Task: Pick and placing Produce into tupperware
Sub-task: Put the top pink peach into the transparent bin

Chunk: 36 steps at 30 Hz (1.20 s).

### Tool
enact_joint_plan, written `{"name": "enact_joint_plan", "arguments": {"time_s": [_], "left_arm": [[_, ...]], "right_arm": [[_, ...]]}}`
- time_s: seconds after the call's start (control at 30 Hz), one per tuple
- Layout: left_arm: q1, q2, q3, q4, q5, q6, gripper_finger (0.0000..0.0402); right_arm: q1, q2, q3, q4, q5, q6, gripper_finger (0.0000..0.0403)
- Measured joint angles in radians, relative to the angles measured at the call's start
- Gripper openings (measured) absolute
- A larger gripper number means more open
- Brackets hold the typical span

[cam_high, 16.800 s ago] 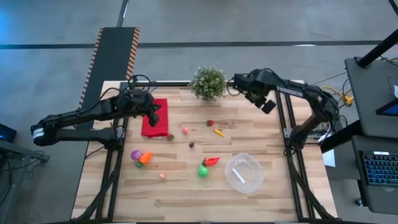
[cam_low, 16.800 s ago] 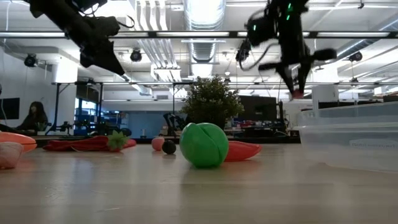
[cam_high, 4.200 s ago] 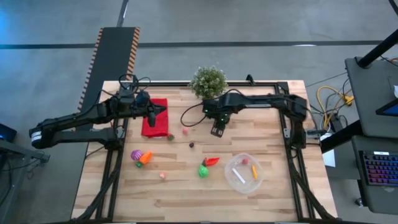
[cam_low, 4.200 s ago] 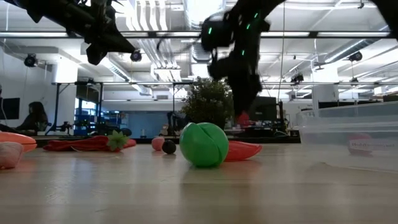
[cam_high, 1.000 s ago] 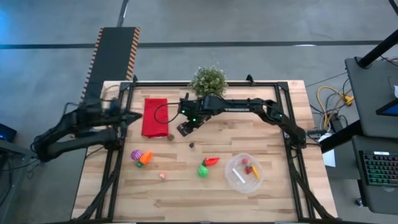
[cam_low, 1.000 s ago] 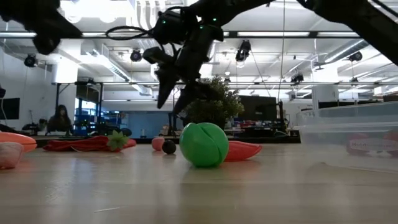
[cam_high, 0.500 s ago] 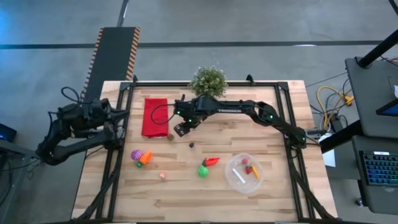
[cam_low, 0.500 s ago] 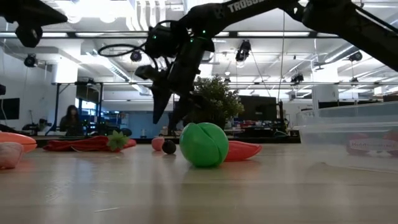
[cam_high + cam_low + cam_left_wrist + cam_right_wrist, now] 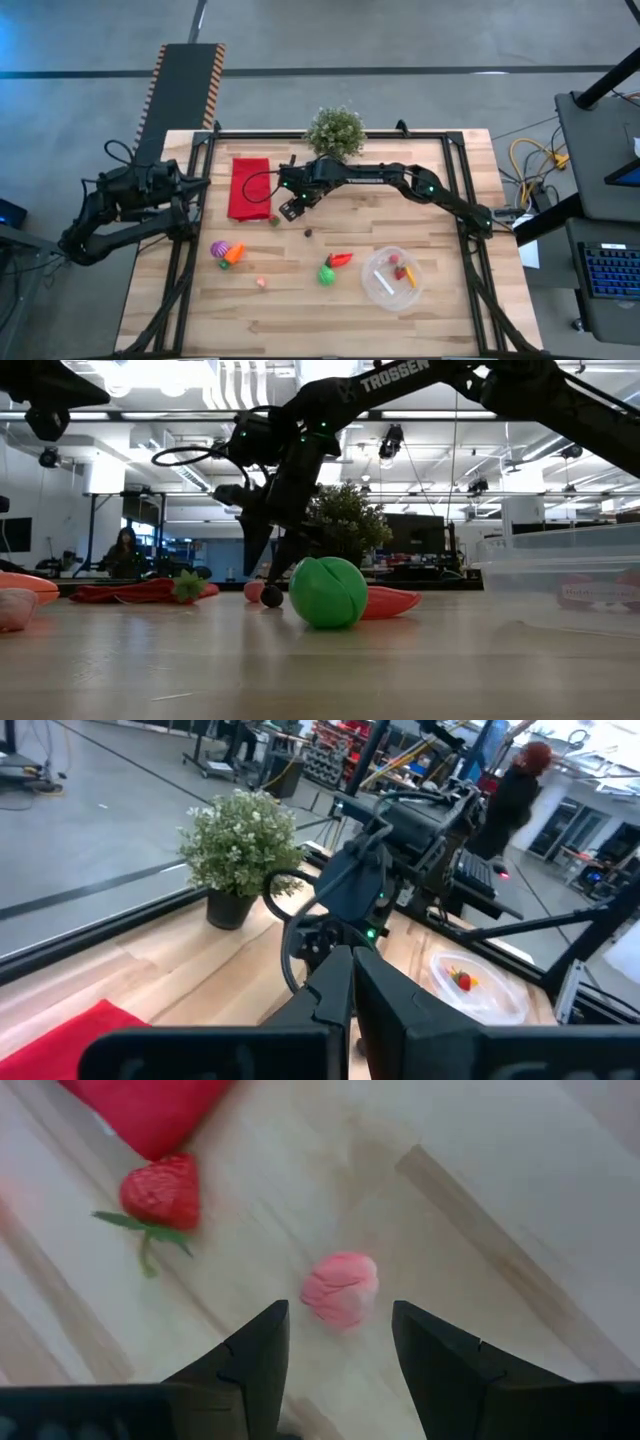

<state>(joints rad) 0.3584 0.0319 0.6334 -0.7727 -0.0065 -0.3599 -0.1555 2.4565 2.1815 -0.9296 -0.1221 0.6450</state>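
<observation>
My right gripper [image 9: 340, 1342] is open and hangs just above the table, its fingers on either side of a small pink produce piece [image 9: 341, 1289] without touching it. In the low view the gripper [image 9: 266, 572] stands over that pink piece [image 9: 254, 591] and a dark ball [image 9: 272, 597]. A strawberry [image 9: 160, 1192] lies beside the red cloth [image 9: 150, 1110]. The clear tupperware [image 9: 392, 276] sits near the table's right near corner with a red and an orange piece inside. My left gripper [image 9: 352, 1005] is shut and waits off the table's left edge.
A green ball [image 9: 326, 275] and a red chili [image 9: 340, 259] lie left of the tupperware. A purple piece [image 9: 218, 248], an orange carrot [image 9: 233, 254] and a small pink piece [image 9: 261, 282] lie at the near left. A potted plant [image 9: 335, 131] stands at the far edge.
My right gripper has moved toward the table's left edge and come down over the pink piece, staying open. My left arm has drawn back farther past the table's left edge.
</observation>
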Motion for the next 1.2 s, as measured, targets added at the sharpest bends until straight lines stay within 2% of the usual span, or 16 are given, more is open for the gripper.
{"name": "enact_joint_plan", "arguments": {"time_s": [0.83, 1.2], "left_arm": [[0.000, 0.005, -0.002, 0.000, -0.005, 0.000, 0.0000], [0.000, 0.006, -0.002, 0.000, -0.008, 0.000, 0.0000]], "right_arm": [[0.000, 0.001, -0.083, 0.111, 0.010, -0.029, 0.0170], [0.000, -0.003, -0.121, 0.120, 0.020, -0.028, 0.0114]]}}
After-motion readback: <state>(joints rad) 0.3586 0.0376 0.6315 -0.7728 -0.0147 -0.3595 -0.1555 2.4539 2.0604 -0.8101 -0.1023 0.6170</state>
